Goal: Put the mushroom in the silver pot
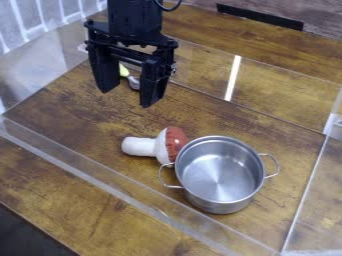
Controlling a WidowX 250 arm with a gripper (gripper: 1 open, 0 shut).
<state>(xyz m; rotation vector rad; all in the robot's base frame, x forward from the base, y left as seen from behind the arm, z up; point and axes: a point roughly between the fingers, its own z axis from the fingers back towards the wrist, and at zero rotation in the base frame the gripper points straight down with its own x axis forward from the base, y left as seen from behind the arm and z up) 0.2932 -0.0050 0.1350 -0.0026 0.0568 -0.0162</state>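
Note:
The mushroom (151, 146) lies on its side on the wooden table, its white stem pointing left and its reddish-brown cap against the left rim of the silver pot (219, 173). The pot stands upright, lidless and empty, with small loop handles. My gripper (124, 88) hangs above and behind the mushroom, pointing down, its black fingers (102, 78) spread open with nothing held between them. A small yellow-green object shows behind the fingers, partly hidden.
A clear plastic barrier (80, 165) runs along the table's front and right sides, close to the pot. The wooden tabletop (241, 100) stretches back behind the gripper, with a bright light reflection on it.

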